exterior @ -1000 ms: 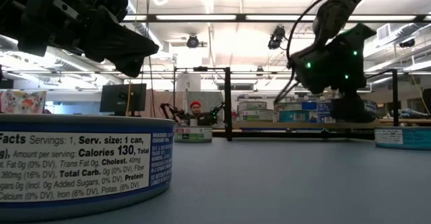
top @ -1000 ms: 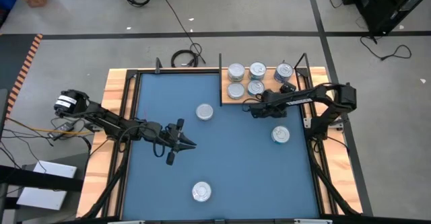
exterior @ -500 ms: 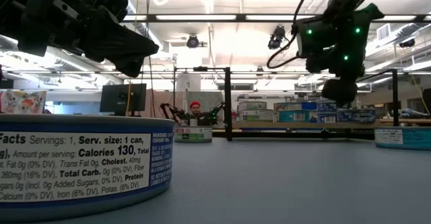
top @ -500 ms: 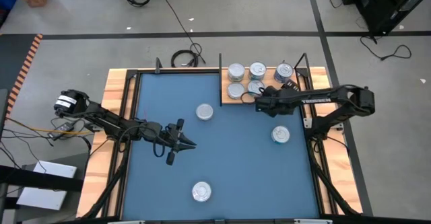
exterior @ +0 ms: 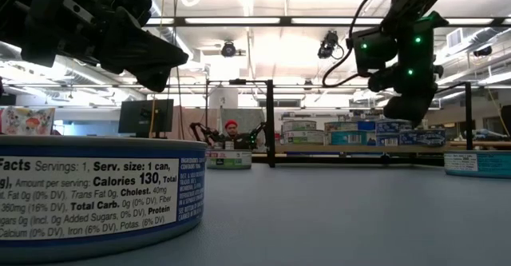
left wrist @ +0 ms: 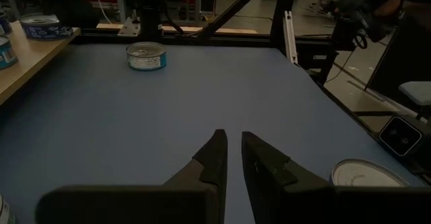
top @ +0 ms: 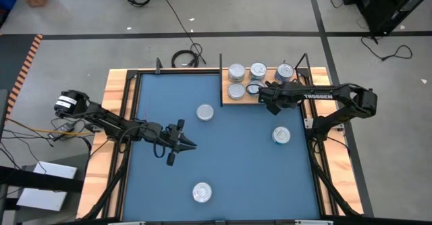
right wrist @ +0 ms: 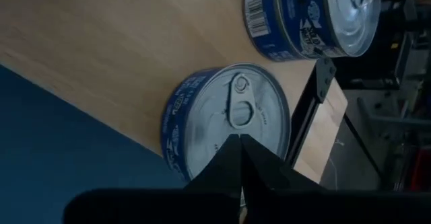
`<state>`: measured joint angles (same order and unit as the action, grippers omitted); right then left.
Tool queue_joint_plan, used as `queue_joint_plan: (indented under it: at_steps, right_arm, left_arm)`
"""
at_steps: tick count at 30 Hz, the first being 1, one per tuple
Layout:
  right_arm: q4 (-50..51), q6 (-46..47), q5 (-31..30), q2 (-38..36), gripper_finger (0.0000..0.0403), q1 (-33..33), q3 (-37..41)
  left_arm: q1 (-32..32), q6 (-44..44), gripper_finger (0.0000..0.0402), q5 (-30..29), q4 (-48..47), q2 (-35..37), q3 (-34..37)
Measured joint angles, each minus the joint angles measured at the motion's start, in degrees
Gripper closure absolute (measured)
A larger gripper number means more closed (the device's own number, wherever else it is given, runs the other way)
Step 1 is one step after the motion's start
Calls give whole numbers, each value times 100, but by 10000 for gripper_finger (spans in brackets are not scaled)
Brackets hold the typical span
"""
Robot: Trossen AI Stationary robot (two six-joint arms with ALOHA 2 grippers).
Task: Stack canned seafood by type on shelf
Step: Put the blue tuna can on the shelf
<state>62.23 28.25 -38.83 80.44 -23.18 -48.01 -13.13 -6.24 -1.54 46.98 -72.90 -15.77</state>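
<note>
The right gripper [top: 258,92] hangs over the front edge of the shelf [top: 237,101], its 2 fingers [right wrist: 232,158] pressed together and holding nothing. Straight beneath its tips sits a tin [right wrist: 225,120], pull-tab lid up, at the board's front edge; a stack of 2 stands farther back on the wood.

From overhead, the shelf lies at 12 o'clock on the blue mat [top: 229,157] and carries tins in 6 places, some stacked: 3 across the back, at the left [top: 236,71], middle [top: 258,69] and right [top: 284,71], and 3 in front, one [top: 236,90] clear, one partly hidden, the right one hidden under the gripper.

3 more tins lie loose on the mat: one [top: 205,112] near the centre, just off the shelf's corner, one [top: 281,136] at 3 o'clock, one [top: 201,193] at 6 o'clock.

The left gripper [top: 182,142] waits above the mat at 9 o'clock, fingers [left wrist: 214,158] a narrow slit apart, empty.

The tins are short round cans with shiny ridged silver lids and printed side labels, some dark blue, others teal or green and white. The shelf is flat, pale, smooth wood; the mat is matte.
</note>
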Motion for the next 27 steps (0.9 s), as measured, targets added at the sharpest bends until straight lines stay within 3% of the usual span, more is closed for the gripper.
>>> queue_joint_plan:
  at_steps: [7, 13, 27]
  right_arm:
    - [-211, -150, 390, 2, 384, -299, 175]
    - [-518, -267, 159, -7, 395, -383, 395]
    - [-814, -444, 237, -9, 396, -428, 404]
  left_arm:
    - [0, -1, 351, 0, -3, 0, 0]
    - [0, 0, 351, 0, -7, 0, 0]
    - [0, 2, 351, 0, -6, 2, 0]
